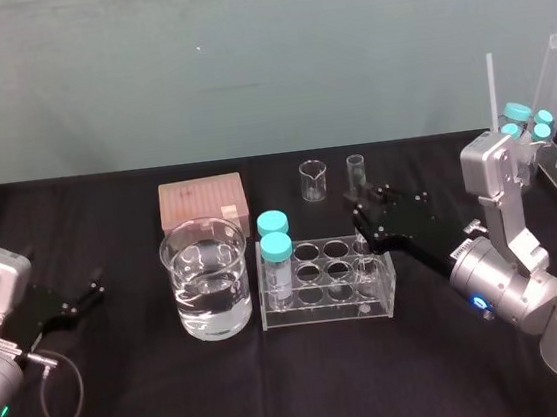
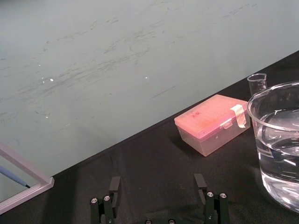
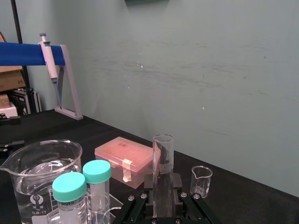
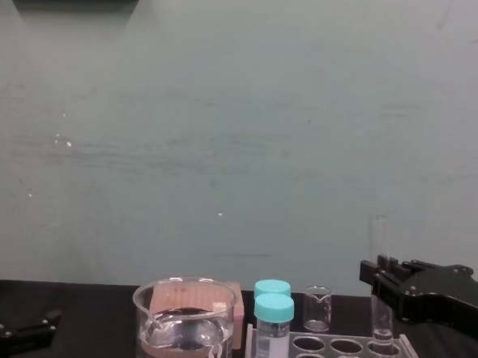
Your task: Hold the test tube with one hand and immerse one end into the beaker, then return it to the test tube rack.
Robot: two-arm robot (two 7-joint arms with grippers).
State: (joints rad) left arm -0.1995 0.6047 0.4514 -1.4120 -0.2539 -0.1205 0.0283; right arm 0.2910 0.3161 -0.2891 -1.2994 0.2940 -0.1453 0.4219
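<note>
Test tube (image 4: 378,236): upright, foot in a right-end hole of the test tube rack (image 1: 316,314).
Right gripper (image 3: 162,180): clamped on it.
Beaker (image 1: 208,299): beside rack, water-filled.
Progress: dip undeterminable; release left.
Left gripper (image 2: 157,179): apart, worktop's (image 1: 130,407) left edge.

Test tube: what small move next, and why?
Probably let go of it: the right gripper is shut on the test tube, whose base sits in the test tube rack, and the beaker stands past the vials. The left gripper idles open at far left.
</note>
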